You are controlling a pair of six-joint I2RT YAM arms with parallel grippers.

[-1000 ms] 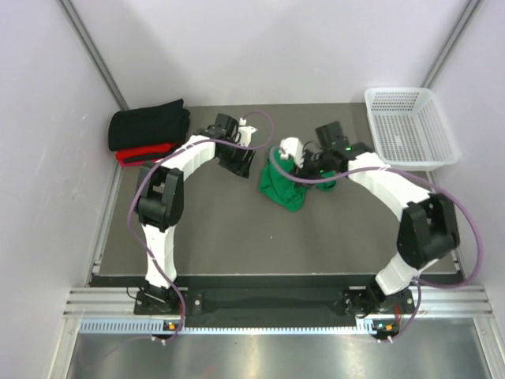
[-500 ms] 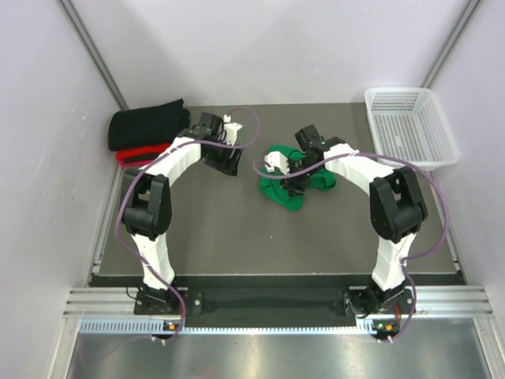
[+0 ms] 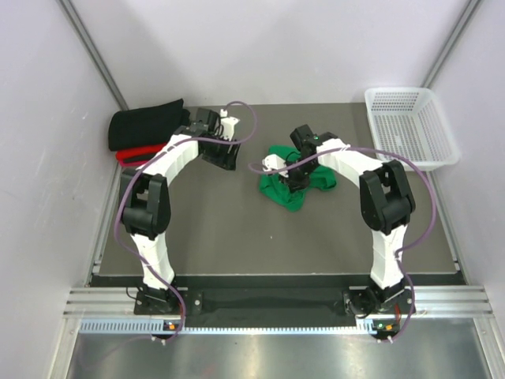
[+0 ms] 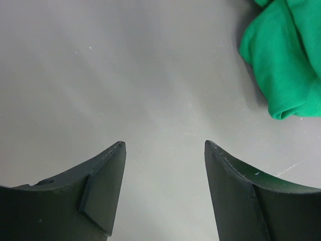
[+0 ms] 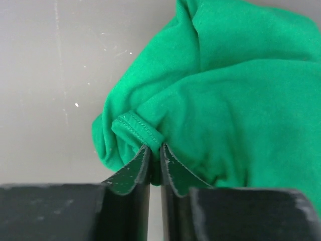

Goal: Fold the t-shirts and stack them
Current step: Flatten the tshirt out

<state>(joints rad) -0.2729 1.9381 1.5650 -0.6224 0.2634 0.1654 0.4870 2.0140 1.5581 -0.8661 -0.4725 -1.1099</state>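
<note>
The bright green t-shirt (image 3: 282, 195) lies crumpled in the middle of the table. My right gripper (image 3: 295, 180) is down on its left part. In the right wrist view that gripper (image 5: 154, 148) is shut on a stitched hem fold of the green t-shirt (image 5: 225, 95). My left gripper (image 3: 224, 159) hangs open to the left of the shirt, over bare table. In the left wrist view the left gripper (image 4: 164, 145) holds nothing, and the green t-shirt (image 4: 286, 60) shows at the upper right. A folded black t-shirt (image 3: 148, 124) rests on a folded red t-shirt (image 3: 140, 153) at the back left.
A white mesh basket (image 3: 410, 126) stands at the back right corner. Grey walls close in the table on the left, back and right. Purple cables loop from both arms over the table.
My right gripper has come down onto the green t-shirt and shut on its hem. The left gripper has drifted a little back and left, still open.
</note>
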